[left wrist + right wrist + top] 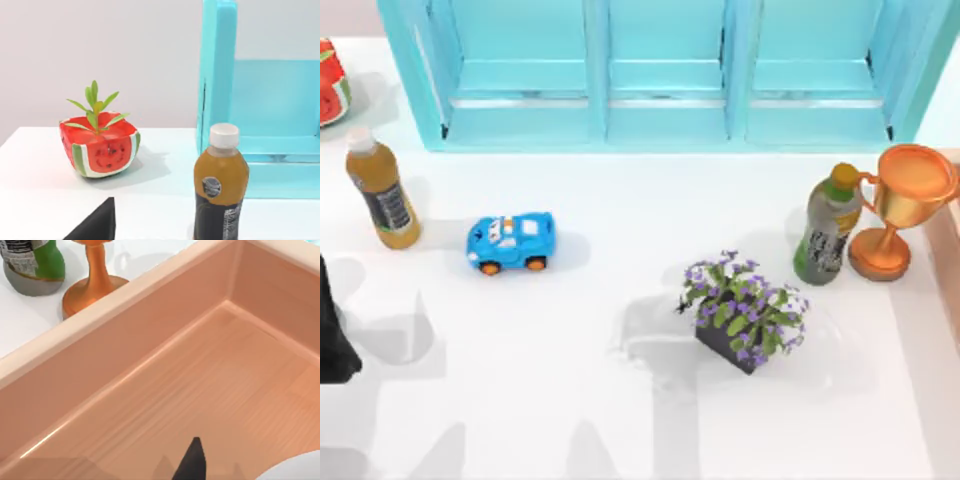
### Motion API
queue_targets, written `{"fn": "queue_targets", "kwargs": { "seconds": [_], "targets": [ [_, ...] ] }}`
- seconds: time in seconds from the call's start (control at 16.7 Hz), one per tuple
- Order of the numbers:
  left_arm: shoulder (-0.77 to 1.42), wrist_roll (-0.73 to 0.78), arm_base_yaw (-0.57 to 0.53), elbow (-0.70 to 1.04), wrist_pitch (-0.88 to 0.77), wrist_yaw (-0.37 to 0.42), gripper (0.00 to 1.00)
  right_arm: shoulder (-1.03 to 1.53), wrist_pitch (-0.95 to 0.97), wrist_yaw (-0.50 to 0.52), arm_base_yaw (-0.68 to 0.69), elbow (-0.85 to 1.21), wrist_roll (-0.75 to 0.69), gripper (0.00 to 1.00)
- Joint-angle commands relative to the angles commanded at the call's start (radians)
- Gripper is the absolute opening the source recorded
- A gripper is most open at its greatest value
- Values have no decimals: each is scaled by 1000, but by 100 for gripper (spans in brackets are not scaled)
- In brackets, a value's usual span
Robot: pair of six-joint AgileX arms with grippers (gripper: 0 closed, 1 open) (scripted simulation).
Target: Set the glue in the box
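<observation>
The box (125, 295) is a light wooden tray with low walls, and its near wall shows as a strip at the right edge of the table (948, 250). My right gripper (192, 462) hangs over the box's bare floor, a dark tip of it showing. A white rounded shape (300, 467) lies at the corner of the right wrist view, inside the box. I cannot tell whether it is the glue. My left gripper (95, 225) is parked at the table's left edge (335, 330), near an orange juice bottle (382, 190).
A blue toy car (510, 241) and a potted purple plant (745, 315) stand mid-table. A green bottle (828, 225) and an orange trophy (898, 205) stand beside the box. A turquoise cabinet (665, 70) lines the back. A watermelon planter (99, 145) sits at far left.
</observation>
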Motion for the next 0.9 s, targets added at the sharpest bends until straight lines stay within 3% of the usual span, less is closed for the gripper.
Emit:
{"fn": "queue_targets", "kwargs": {
  "seconds": [0.54, 0.9],
  "targets": [
    [0, 0, 0, 0, 0, 0, 100, 0, 0, 0, 0, 0, 0, 98],
    [0, 0, 0, 0, 0, 0, 100, 0, 0, 0, 0, 0, 0, 100]
  ]
}}
